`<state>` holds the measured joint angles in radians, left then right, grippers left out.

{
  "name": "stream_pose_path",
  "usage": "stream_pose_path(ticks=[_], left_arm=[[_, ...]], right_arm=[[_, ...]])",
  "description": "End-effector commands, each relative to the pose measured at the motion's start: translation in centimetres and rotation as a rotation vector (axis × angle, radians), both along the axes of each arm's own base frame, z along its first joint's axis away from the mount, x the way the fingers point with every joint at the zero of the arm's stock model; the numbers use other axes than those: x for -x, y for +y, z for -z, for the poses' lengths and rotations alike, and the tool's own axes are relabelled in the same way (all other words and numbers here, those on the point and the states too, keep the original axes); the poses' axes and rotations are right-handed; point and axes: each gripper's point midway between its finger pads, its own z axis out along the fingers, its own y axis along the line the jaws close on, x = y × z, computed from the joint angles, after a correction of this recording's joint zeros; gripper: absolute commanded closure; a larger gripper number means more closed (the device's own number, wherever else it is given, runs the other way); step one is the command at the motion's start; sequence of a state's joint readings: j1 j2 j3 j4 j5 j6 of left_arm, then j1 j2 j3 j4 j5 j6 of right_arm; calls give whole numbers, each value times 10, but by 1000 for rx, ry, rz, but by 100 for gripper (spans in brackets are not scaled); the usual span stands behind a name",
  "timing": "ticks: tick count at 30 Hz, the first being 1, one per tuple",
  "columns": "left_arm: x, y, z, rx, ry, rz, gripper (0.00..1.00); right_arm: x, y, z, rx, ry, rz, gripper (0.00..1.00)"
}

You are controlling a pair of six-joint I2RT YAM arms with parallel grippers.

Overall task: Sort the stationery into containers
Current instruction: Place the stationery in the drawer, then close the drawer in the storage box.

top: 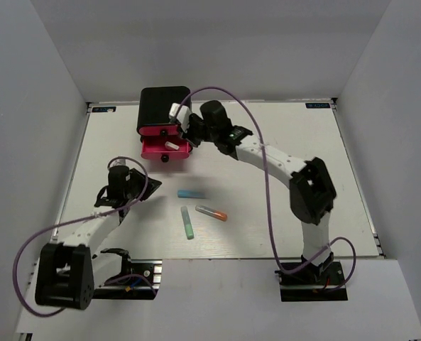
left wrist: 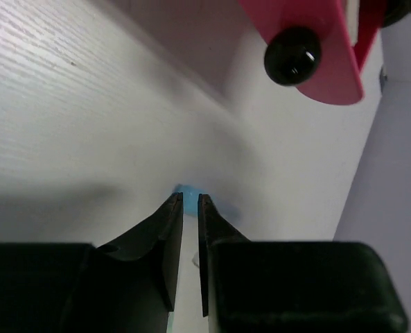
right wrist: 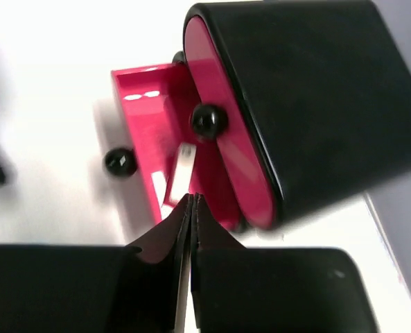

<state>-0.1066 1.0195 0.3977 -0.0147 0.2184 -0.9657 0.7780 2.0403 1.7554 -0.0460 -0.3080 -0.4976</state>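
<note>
The glossy black cabinet (top: 164, 103) stands at the back of the table. Its bottom pink drawer (top: 150, 148) is pulled out, and a small white block (top: 171, 145) lies inside it. My right gripper (top: 189, 132) is shut and empty, just above the open drawer's right side. In the right wrist view its tips (right wrist: 192, 199) hover over the white block (right wrist: 181, 168). A light blue stick (top: 191, 193), a green stick (top: 187, 222) and a grey stick with an orange tip (top: 211, 212) lie mid-table. My left gripper (top: 150, 187) is all but shut and empty, left of the light blue stick (left wrist: 188, 190).
The white table top (top: 302, 163) is walled by grey panels on three sides. The open drawer's black knob (top: 165, 158) sticks out toward the sticks, and it also shows in the left wrist view (left wrist: 293, 54). The closed top drawer's knob (right wrist: 208, 120) is above the open drawer.
</note>
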Motion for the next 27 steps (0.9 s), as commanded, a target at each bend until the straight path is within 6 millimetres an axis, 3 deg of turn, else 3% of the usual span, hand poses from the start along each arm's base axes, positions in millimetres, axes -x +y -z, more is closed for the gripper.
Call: stream_pose_path(ticks=[1,2,4,5,6,7,9,12,15,17,27], left_arm=[[-37,-3,-20,15,-85,-4,75],[-48,-3,-12,6,-59,-13,76],[-60,-2,-8,0,-44,-21,77],[-72,-3,-16,2,-63,-21,77],[-76,-4,-3,-3,-24,-21,77],[-83,-5,-3,-3,-25,-21,77],[-99,-6,-9,7,-38,-26,77],[-117,-7,-3,8,-17,-40,76],[-127,-6,2,5,12,-55,73],[-131,-5,3,16,20,-78,70],[-162,-7,-23,34,-23,-96,46]], right_arm=[[5,-32,-76,-137,-111,104,100],[13,-50,-68,-119,-103,138,100],[22,-67,-62,-108,-85,145,100],[27,-74,-49,-87,-65,152,100],[30,-82,-57,-101,-72,166,100],[31,-91,-64,-111,-82,186,100],[35,-106,-42,-82,-53,214,100],[42,-127,-43,-79,-59,244,100],[47,-141,-36,-66,-51,263,100],[48,-148,-44,-77,-64,272,100],[55,-165,-33,-57,-45,281,100]])
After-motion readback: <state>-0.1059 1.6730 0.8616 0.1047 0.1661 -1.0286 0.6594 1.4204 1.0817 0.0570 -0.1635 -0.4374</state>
